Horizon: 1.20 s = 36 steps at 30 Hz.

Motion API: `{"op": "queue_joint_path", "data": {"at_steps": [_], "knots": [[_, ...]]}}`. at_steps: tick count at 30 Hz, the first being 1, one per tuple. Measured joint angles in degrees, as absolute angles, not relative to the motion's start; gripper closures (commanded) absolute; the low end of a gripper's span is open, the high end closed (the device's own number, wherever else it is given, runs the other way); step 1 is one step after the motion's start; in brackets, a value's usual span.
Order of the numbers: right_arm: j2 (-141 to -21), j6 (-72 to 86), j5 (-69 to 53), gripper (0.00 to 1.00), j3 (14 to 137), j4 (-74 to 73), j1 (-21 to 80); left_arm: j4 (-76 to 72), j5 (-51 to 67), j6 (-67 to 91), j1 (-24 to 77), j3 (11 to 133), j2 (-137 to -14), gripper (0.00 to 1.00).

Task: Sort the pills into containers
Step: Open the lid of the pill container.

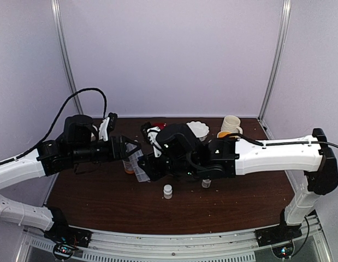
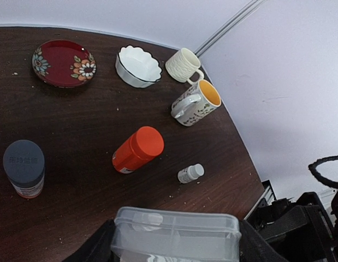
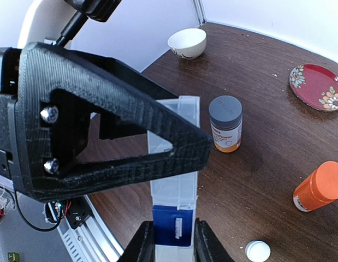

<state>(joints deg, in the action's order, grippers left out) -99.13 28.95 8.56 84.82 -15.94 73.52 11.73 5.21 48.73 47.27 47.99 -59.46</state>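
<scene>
The clear pill box [image 2: 177, 229] with its small containers sits between the fingers of my left gripper [image 2: 177, 246], which is shut on its two sides. In the right wrist view, my right gripper [image 3: 174, 243] is shut on the near end of the pill box [image 3: 174, 183], where a blue patch shows. The left gripper's black finger [image 3: 119, 131] crosses in front of the box. From above, both grippers [image 1: 130, 150] [image 1: 148, 166] meet at the pill box [image 1: 138, 166], left of the table's middle. A few tiny pale bits [image 2: 171, 196], possibly pills, lie on the table.
A grey-capped bottle [image 2: 24, 166], an orange bottle [image 2: 137, 150] standing upright and a small white bottle [image 2: 190, 173] are near the box. At the back stand a red plate [image 2: 64, 63], a white bowl [image 2: 137, 66], a cream cup [image 2: 184, 64] and a mug [image 2: 196, 102].
</scene>
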Motion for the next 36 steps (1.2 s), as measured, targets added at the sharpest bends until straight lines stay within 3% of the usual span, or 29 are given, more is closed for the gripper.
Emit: {"op": "queue_joint_path", "data": {"at_steps": [7, 14, 20, 36], "knots": [[-95.0, 30.9, 3.3, 0.74, 79.6, -10.6, 72.2, 8.6, 7.7, 47.3, 47.3, 47.0, -58.5, 0.60], [-92.5, 33.3, -1.7, 0.64, 75.8, -5.2, 71.0, 5.6, 9.3, 46.8, 47.3, 46.0, -58.0, 0.60], [-90.6, 34.7, -4.4, 0.45, 73.3, -1.8, 70.2, 4.4, 10.1, 46.7, 47.3, 45.5, -57.9, 0.61], [-98.2, 30.3, 7.6, 0.50, 88.0, -17.5, 73.4, 6.5, 8.8, 46.8, 47.3, 45.5, -57.8, 0.61]]}}
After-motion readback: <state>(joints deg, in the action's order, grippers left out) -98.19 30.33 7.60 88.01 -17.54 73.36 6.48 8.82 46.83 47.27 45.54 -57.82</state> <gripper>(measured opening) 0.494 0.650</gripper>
